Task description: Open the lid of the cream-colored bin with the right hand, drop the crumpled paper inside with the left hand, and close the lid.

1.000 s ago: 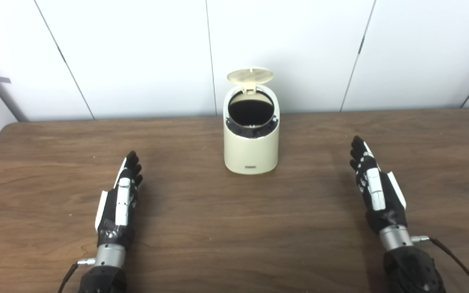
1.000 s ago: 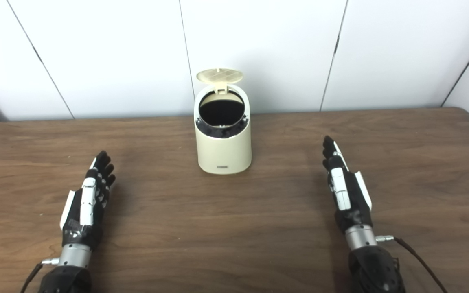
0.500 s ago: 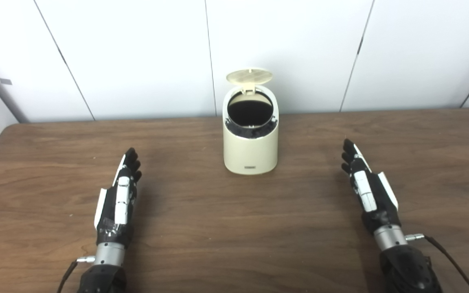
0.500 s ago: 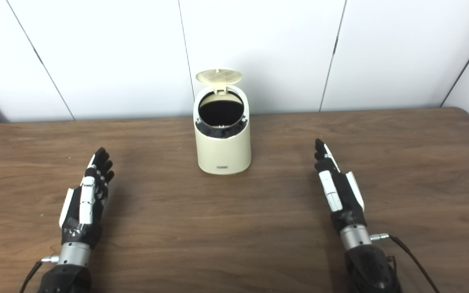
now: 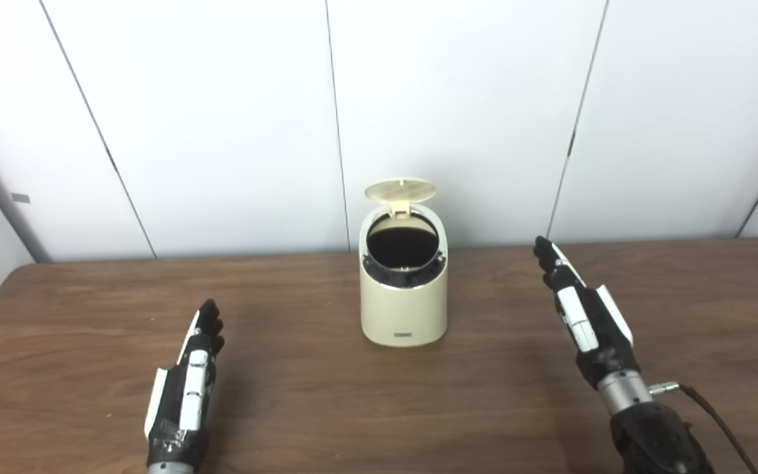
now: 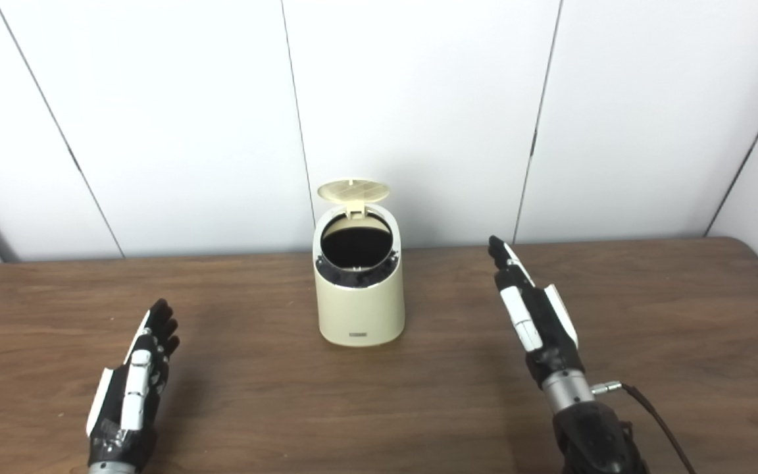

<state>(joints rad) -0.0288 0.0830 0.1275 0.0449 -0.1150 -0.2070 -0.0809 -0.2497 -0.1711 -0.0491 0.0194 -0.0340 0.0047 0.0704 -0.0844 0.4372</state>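
We look across a brown wood-grain counter (image 5: 326,408) with rounded far corners, backed by a plain white wall (image 5: 221,131) of flat panels split by thin dark seams. At the left, the left robot hand (image 5: 185,395) lies low over the counter, black with white plates along its back, its fingers straight and a little apart, holding nothing. In the middle stands the bin (image 5: 404,289), a smooth cream cylinder with a slanted top, upright on the counter near the wall; its round lid (image 5: 400,190) is tipped up on the rear hinge, ribbed underneath, above a dark opening ringed in black. We see no paper on the counter, and the inside of the bin is too dark to tell. At the right, the right robot hand (image 5: 583,309) is raised beside the bin, well apart from it, fingers straight, empty, with a cable (image 5: 714,415) trailing from the wrist. The right eye view shows more of the counter's far right corner.
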